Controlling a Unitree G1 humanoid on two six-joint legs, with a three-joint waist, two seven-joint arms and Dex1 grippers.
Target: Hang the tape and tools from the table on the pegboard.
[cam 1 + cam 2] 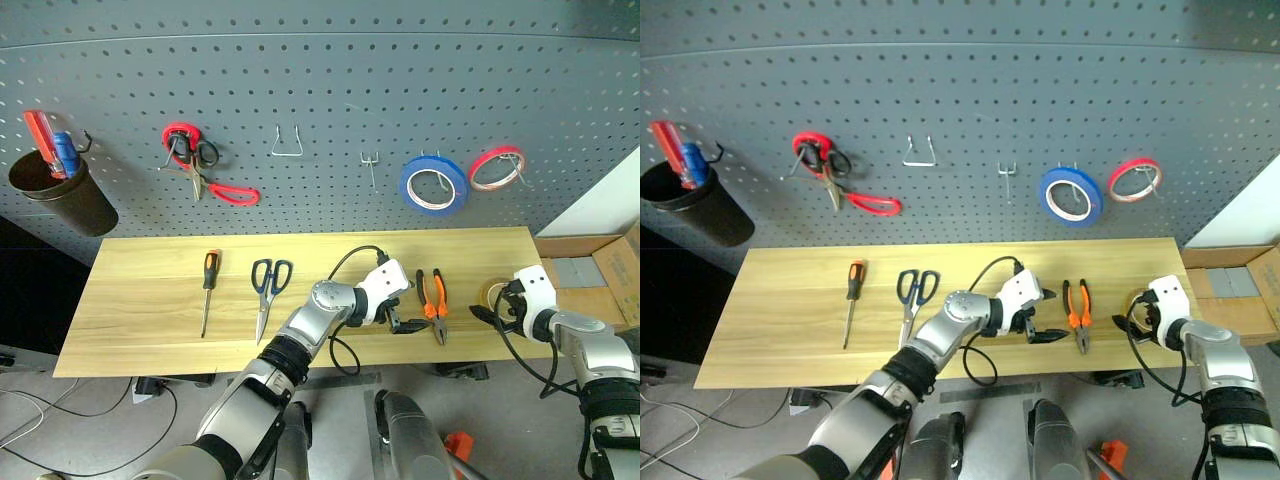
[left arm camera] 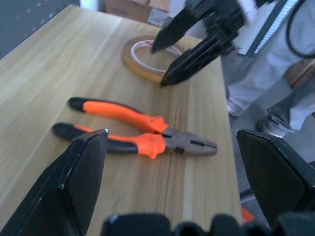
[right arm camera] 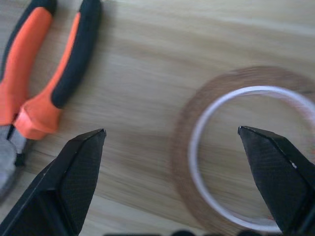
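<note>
Both sets of fingers spread, empty — pliers (image 1: 434, 302) lie lengthwise, handles toward pegboard (image 1: 330, 110).

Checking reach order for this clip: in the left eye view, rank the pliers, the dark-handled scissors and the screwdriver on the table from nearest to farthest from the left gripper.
1. Pliers: just to the right of the left gripper, which is open.
2. Scissors: to its left, mid-table.
3. Screwdriver: farther left again, near the table's left end.
</note>
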